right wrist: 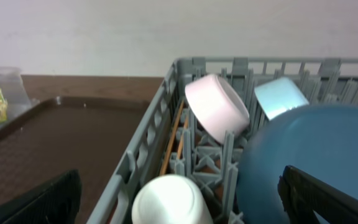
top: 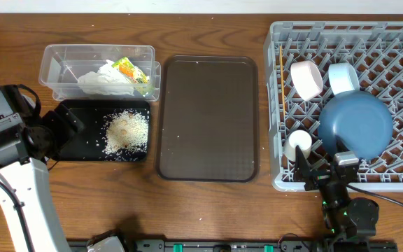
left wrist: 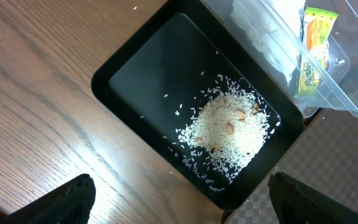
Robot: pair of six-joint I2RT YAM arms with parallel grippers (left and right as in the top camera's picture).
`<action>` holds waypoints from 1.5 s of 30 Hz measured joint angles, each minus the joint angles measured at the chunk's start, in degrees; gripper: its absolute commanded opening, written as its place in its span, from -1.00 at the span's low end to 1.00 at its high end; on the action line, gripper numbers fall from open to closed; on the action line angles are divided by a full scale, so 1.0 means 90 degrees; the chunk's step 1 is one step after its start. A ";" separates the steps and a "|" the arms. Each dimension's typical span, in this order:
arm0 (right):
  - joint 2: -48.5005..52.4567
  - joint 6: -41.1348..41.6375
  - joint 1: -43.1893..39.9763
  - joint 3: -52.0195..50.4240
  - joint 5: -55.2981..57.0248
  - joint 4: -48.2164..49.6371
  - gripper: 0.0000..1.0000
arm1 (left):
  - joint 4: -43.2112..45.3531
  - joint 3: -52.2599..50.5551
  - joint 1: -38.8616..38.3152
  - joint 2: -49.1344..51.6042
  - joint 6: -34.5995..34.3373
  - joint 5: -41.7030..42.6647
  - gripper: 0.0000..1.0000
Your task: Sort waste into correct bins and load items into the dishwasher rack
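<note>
The grey dishwasher rack (top: 397,42) at the right holds the dark blue plate (top: 356,124), the pale pink bowl (top: 306,78), the light blue bowl (top: 343,76), the small white cup (top: 299,143) and the chopsticks (top: 282,77). The clear tub (top: 61,63) holds the white tissue (top: 103,80) and the yellow-green wrapper (top: 129,70). The rice crumbs (top: 126,131) lie in the black tray (top: 82,112). My left gripper (left wrist: 182,199) is open and empty above the black tray's near corner (left wrist: 135,93). My right gripper (right wrist: 179,199) is open and empty, just in front of the cup (right wrist: 166,199) at the rack's front edge.
A dark brown serving tray (top: 208,115) lies in the middle of the wooden table, between the bins and the rack. A few stray crumbs lie on it. My left arm stands at the table's left edge.
</note>
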 measured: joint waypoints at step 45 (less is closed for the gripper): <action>-0.0041 0.0000 0.0015 -0.0080 0.0000 0.0160 0.98 | 0.1370 -0.0571 -0.0869 -0.1392 0.0389 -0.0342 0.83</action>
